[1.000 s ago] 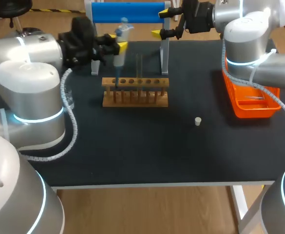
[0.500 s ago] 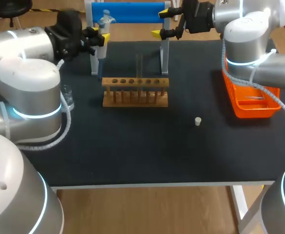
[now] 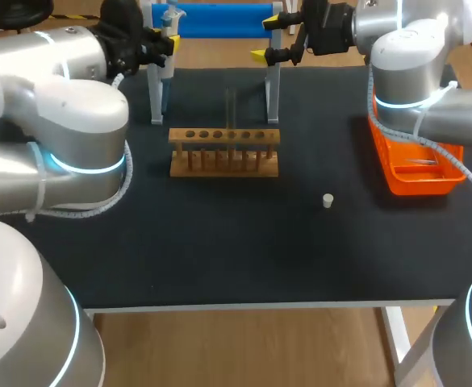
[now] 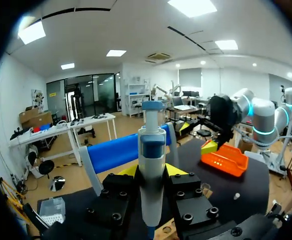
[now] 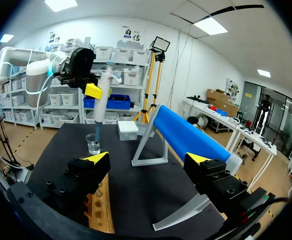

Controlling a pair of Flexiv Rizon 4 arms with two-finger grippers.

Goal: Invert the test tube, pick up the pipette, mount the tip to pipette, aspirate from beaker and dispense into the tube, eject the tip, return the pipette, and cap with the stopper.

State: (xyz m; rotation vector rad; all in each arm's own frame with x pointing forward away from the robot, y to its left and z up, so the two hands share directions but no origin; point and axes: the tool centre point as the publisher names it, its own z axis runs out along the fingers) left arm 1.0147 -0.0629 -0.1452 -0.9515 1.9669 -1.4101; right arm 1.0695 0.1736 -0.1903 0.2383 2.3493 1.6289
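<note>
Bright, even light from ceiling panels [image 4: 191, 6] falls on the matte black table [image 3: 219, 258], where the wooden rack [image 3: 224, 151] and the stopper [image 3: 327, 201] cast only faint, soft shadows. A pale sheen lies on the white shells of the left arm [image 3: 66, 105] and right arm [image 3: 417, 56], blue rings glowing, and the panels burn out to white in both wrist views.

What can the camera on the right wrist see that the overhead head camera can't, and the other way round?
Only the right wrist view shows the small clear glass beaker on the table and a clear plastic box beyond it. Only the head view shows the small white stopper and the orange plastic tray. Both show the white-and-blue pipette held in the left gripper, the blue-topped stand and the wooden tube rack.
</note>
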